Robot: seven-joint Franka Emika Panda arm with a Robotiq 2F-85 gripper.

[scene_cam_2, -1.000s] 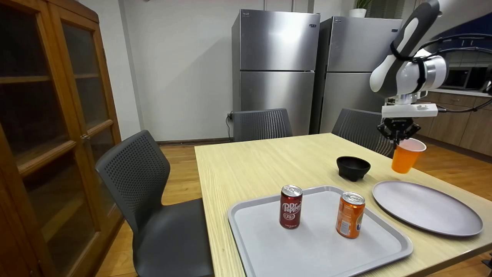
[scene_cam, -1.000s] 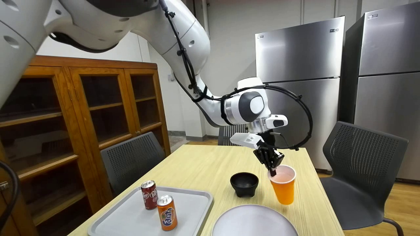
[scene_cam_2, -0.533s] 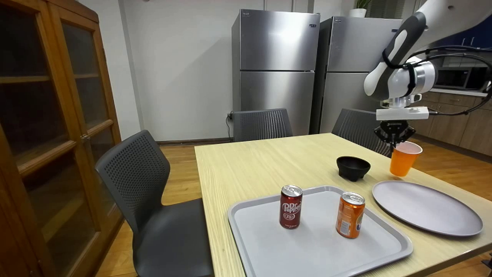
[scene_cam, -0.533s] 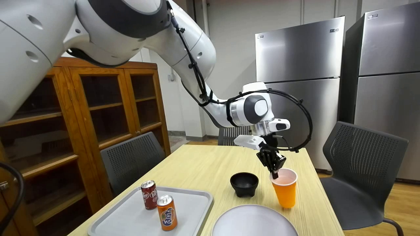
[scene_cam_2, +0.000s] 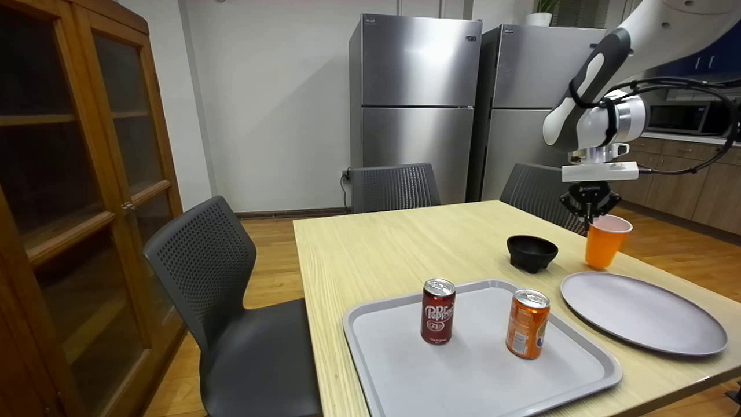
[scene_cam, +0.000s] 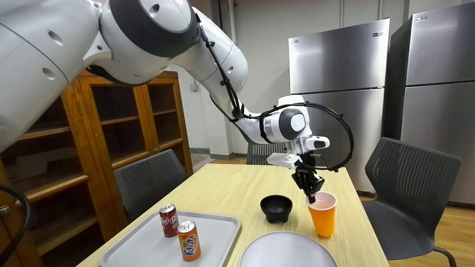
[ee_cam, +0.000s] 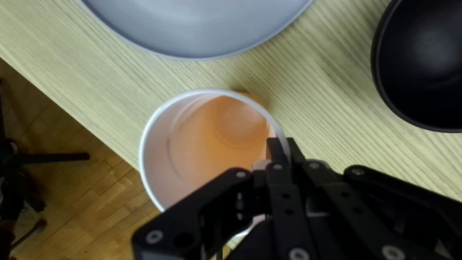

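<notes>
Orange cup (scene_cam_2: 605, 244) lower than before

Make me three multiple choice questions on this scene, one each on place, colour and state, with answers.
1. What does the Dr Pepper can stand on? A) plate B) tray C) chair
2. What colour is the bowl? A) black B) white C) green
3. How is the gripper? A) open B) shut on the plate C) shut on the orange cup

1 B: within the tray's rim.
2 A: black in every view.
3 C: the wrist view shows its jaws pinching the cup's wall.
</notes>
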